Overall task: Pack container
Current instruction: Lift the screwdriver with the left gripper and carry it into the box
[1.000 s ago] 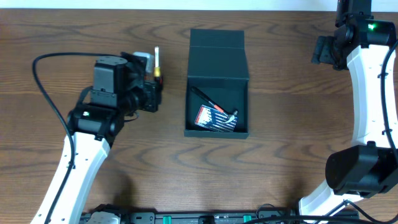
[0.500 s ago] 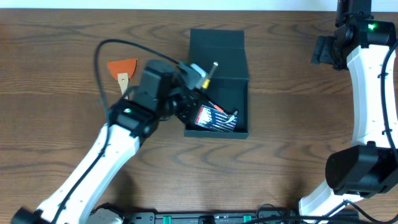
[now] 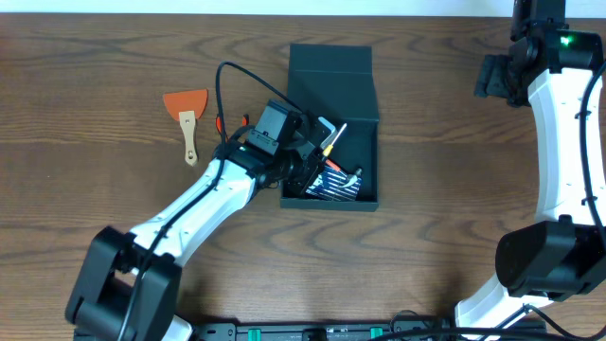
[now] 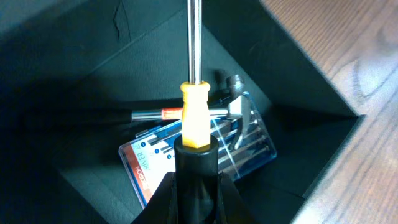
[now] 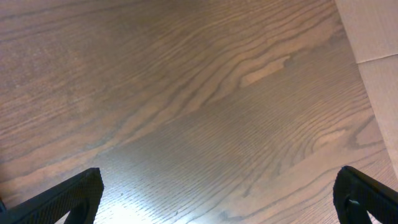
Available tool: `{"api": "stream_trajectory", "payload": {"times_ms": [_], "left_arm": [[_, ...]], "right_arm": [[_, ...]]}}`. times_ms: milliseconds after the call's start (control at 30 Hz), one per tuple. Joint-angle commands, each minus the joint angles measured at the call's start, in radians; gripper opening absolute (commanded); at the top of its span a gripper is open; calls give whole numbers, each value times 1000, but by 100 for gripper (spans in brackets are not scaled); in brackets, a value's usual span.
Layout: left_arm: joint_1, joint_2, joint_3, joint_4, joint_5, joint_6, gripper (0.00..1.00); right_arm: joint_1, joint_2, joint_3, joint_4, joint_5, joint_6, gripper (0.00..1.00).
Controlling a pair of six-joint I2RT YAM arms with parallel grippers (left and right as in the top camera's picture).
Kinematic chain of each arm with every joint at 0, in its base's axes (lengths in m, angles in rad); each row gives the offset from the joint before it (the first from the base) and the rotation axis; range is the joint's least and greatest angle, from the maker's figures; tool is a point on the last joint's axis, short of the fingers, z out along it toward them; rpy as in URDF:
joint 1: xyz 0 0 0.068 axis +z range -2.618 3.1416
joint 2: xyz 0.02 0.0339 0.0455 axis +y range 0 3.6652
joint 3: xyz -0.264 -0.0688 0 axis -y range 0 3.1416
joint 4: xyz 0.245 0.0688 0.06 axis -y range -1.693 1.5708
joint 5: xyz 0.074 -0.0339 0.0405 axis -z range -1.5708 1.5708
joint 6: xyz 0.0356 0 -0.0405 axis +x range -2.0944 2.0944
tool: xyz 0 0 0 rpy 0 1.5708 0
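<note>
The dark teal-green container (image 3: 332, 123) stands open at the table's middle, its flap lid (image 3: 330, 62) folded back. Inside lie a clear-cased tool set (image 3: 339, 187) and a small hammer (image 4: 233, 99). My left gripper (image 3: 312, 156) hangs over the container's left part. It is shut on a screwdriver (image 4: 194, 118) with a black and yellow handle, its metal shaft pointing into the box. The container's floor also shows in the left wrist view (image 4: 93, 93). My right gripper (image 5: 217, 193) is open and empty over bare wood, at the far right (image 3: 494, 78).
An orange scraper with a wooden handle (image 3: 187, 112) lies on the table left of the container. A pale cardboard-like surface (image 5: 376, 68) shows at the right edge of the right wrist view.
My left arm has carried the screwdriver rightward from the table's left side to above the container, uncovering the orange scraper. The right arm has not moved.
</note>
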Motion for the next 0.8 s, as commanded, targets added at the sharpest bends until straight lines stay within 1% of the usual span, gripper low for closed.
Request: {"api": "stream_trajectory", "payload": {"times_ms": [0,100,267,467,767], "left_arm": [[-1,44,19,10,3,-40,6],[-2,79,19,15,-10,-73,6],[-2,119,19,15,-95,-146,6],[-1,126,19,23,-206,-259,6],[-2,126,19,24,-216,-272,6]], "right_arm": [[-2,-5,14,-1,13,8,99],[-2,-5,14,-1,13,8,99],[-2,-5,14,-1,13,8,99],[-2,-5,14,-1,13,8,99],[-2,-5,14,-1,13,8,99]]}}
